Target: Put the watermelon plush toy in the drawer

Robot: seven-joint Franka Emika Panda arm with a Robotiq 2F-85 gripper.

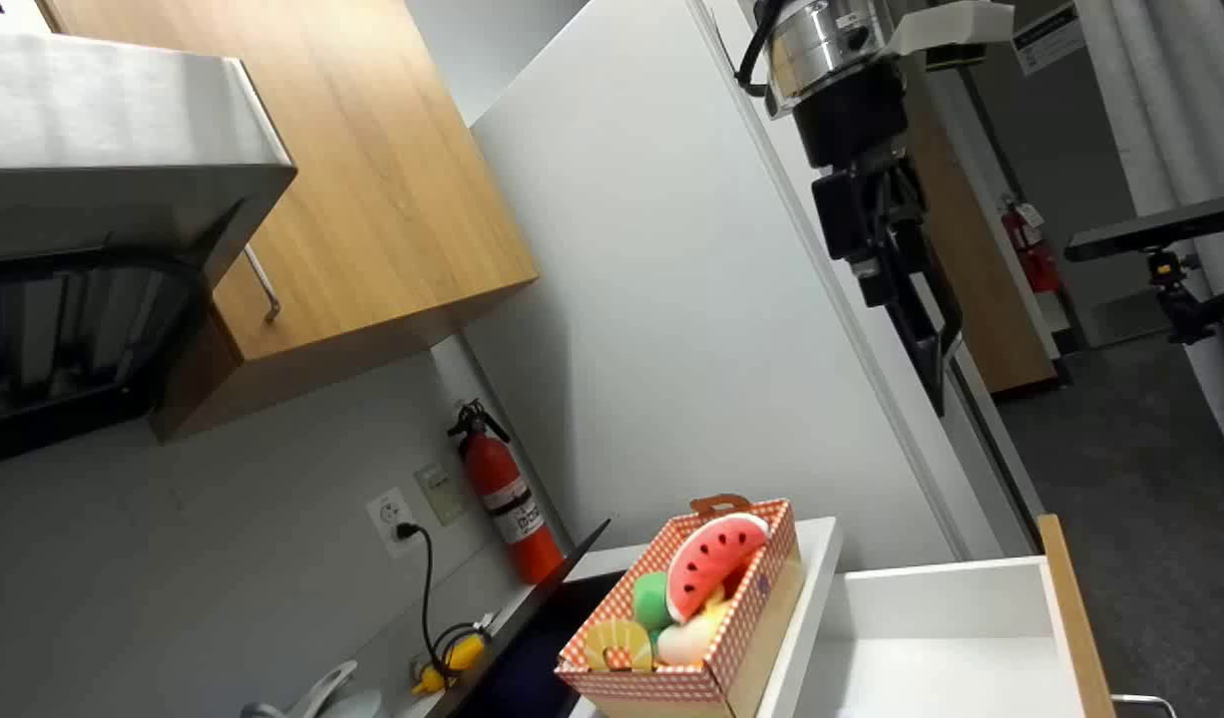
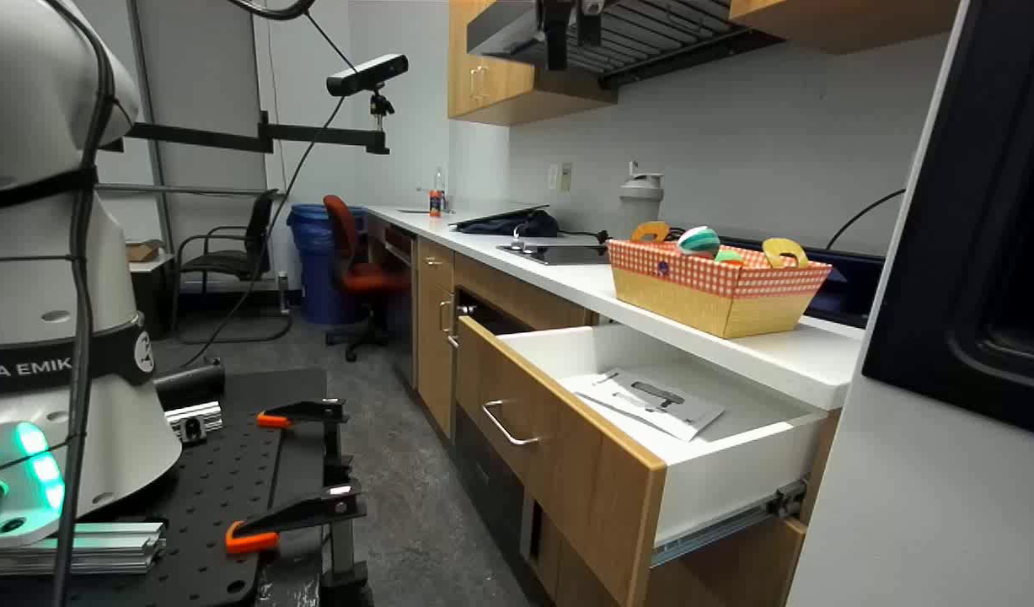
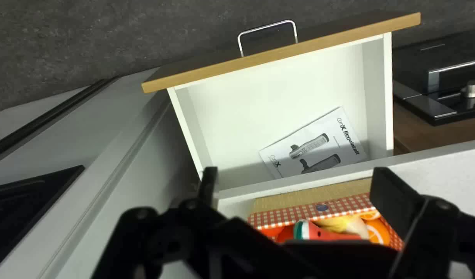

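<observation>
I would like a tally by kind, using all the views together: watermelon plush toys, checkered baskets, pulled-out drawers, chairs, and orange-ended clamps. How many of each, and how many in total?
Watermelon plush toy: 1
Checkered basket: 1
Pulled-out drawer: 1
Chairs: 2
Orange-ended clamps: 2
Total: 7

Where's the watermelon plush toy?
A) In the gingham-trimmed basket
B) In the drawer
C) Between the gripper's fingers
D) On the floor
A: in an exterior view the watermelon plush toy lies in the gingham-trimmed basket; in the wrist view the gripper is open and the drawer holds a printed leaflet.
</observation>
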